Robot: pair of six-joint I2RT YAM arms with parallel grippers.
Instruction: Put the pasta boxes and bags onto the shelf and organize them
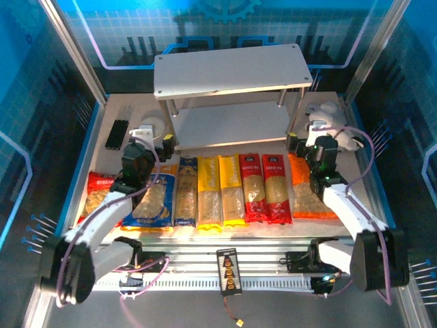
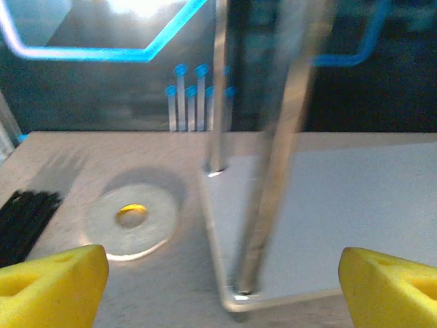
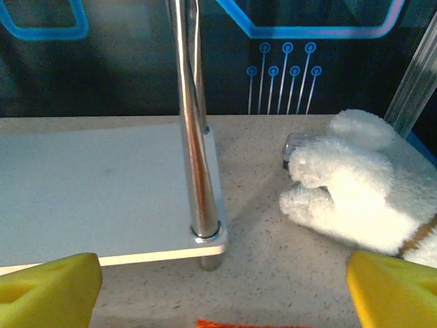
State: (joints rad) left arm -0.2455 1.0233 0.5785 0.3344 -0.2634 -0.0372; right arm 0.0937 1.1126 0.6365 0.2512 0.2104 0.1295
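No text legible; print on the pasta boxes (image 1: 220,189) too small.

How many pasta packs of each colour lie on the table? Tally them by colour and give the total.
Red packs: 3
Blue packs: 2
Yellow packs: 2
Orange pack: 1
Total: 8
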